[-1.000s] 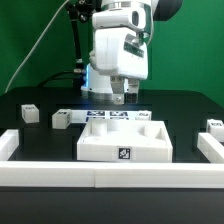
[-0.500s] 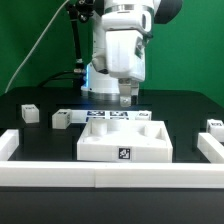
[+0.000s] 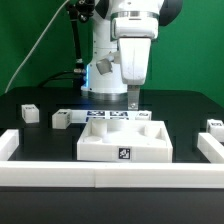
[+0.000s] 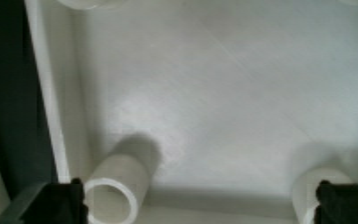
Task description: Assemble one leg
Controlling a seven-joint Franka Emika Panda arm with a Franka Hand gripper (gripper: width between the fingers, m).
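My gripper (image 3: 133,100) hangs just above the back of the large white tray-like panel (image 3: 125,150), near its exterior-view right half. It is open and empty. In the wrist view the dark fingertips (image 4: 60,202) stand wide apart, the gripper (image 4: 202,205) over the panel's floor (image 4: 211,90), with round white sockets (image 4: 119,187) in its corners. One leg (image 3: 61,119), a short white post with a tag, lies on the table at the exterior view's left. Another leg (image 3: 30,113) lies further left.
The marker board (image 3: 113,116) lies behind the panel. A third small white part (image 3: 213,125) sits at the exterior view's right. Low white rails (image 3: 100,176) border the table's front and sides. The robot base (image 3: 100,75) stands at the back.
The gripper has moved toward the exterior view's right and slightly lower, over the panel's back edge. The parts on the table have not moved.
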